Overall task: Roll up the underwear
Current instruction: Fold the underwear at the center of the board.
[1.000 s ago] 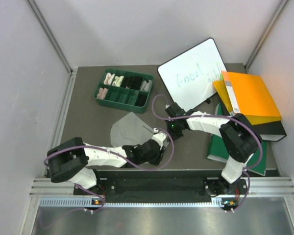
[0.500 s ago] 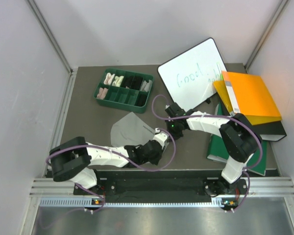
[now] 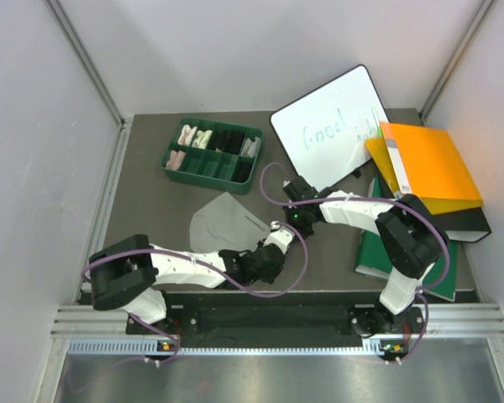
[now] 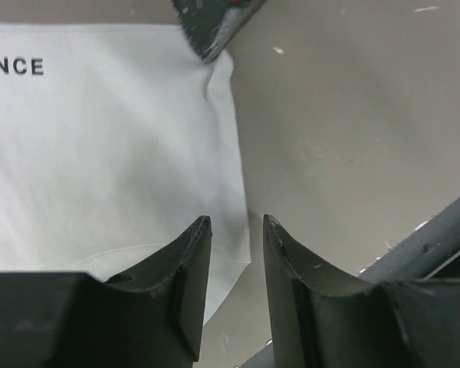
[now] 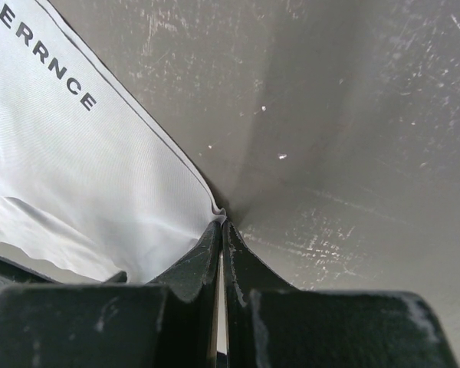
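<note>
Underwear point(image 3: 223, 220): light grey, flat on table point(image 3: 151, 210) between tray and arm bases; dark lettering along waistband.
Handling: judged light, limp, prone to creasing; best taken at corners or hem.
Right gripper point(image 5: 221, 224): pinched closed on a waistband corner.
Left gripper point(image 4: 236, 222): parted a little over the side hem, nothing held.
Tray point(image 3: 203, 175): green, divided; white, grey and black rolls point(image 3: 193, 134) in back row.

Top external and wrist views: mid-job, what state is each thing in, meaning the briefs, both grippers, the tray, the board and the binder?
Light grey fabric briefs with dark waistband lettering: flat on the table, unrolled.
Right gripper: shut on a corner of the briefs.
Left gripper: open, over the briefs' edge, holding nothing.
Green plastic compartment tray: partly filled with small cloth rolls.
White rectangular whiteboard: written on.
Orange binder: closed.
</note>
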Robot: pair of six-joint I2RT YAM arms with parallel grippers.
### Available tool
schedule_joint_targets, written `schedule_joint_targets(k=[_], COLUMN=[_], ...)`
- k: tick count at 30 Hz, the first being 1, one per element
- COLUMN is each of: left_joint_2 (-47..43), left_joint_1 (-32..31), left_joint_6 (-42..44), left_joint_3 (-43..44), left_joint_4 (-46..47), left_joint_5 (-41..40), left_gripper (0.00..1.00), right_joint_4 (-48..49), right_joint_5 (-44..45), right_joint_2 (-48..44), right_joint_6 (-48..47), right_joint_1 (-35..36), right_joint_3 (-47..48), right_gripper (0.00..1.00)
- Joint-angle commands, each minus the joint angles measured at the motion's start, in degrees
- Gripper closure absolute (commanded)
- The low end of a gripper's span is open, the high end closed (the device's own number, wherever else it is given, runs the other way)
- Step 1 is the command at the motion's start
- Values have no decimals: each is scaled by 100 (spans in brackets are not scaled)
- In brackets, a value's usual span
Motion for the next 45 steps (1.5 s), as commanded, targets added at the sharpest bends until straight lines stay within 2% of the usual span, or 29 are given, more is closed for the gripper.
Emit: schedule_joint_targets(k=[1,20,22,23,26,29,34,39,45], left_joint_2=[-56,374,383,401,480,568,603,524,936], left_joint_1=[-203,-247,-247,-247,-247,-247,-247,-247,-247], left_joint_6=[149,-70,-105,-140,-290,-430,-352,-255,-229], left_joint_3=[228,219,210,210,219,219,386,754,1404], left_joint_4=[-65,-65,-65,-65,-188,-302,-154,118,304], left_joint_5=[-286,-374,-392,-392,-418,-480,-270,240,986], left_gripper=[61,63,69,77,91,100,100,100,100], right_joint_4=[-125,-178,-178,-187,-196,-187,-344,-696,-1320], right_joint_5=[16,25,43,43,87,95,113,333,587], right_joint_2=[109,56,39,30,-14,-102,-208,-462,-1033], right_joint_6=[-65,-56,-48,-39,-30,-4,-91,-250,-434], right_joint_1=[-37,-37,-37,-37,-37,-37,-46,-125,-248], right_joint_3=[100,56,48,47,30,21,135,171,179], right_gripper=[100,100,100,100,100,100,100,100,100])
